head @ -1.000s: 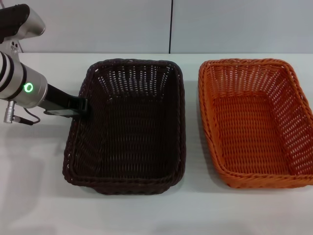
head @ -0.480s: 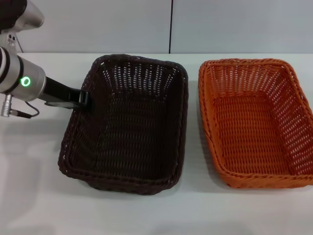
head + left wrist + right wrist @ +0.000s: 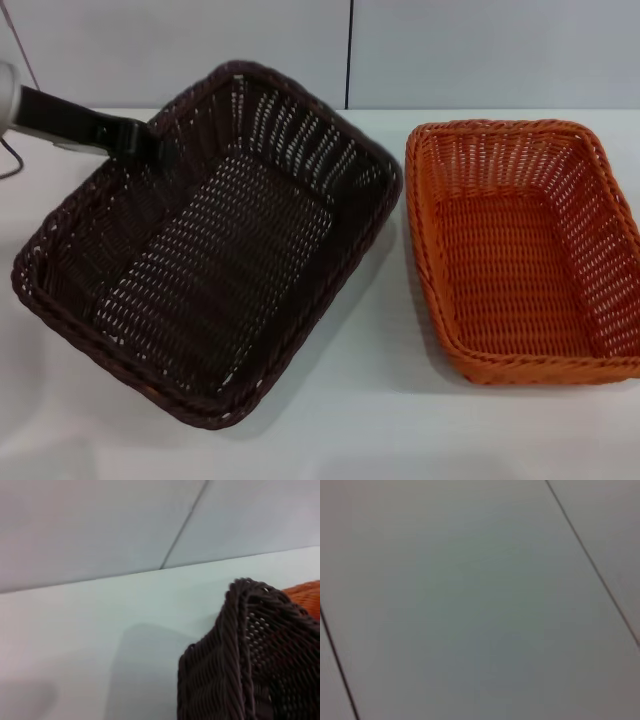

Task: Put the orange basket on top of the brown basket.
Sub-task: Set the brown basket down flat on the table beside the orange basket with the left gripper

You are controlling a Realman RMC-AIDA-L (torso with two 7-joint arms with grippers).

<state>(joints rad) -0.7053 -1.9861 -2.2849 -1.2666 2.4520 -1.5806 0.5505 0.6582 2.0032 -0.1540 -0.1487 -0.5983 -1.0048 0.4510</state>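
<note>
Note: your left hand (image 3: 150,148), clamped on the brown basket's (image 3: 210,250) far-left rim, has now lifted and swung it askew; orange basket (image 3: 520,250) untouched on worktop (image 3: 380,420) right; right hand unseen.

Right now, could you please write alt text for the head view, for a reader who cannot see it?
The left gripper grips the far left rim of the brown basket, which sits skewed and seems tilted up. The orange basket sits apart to its right on the white table; the right arm is out of view.
</note>
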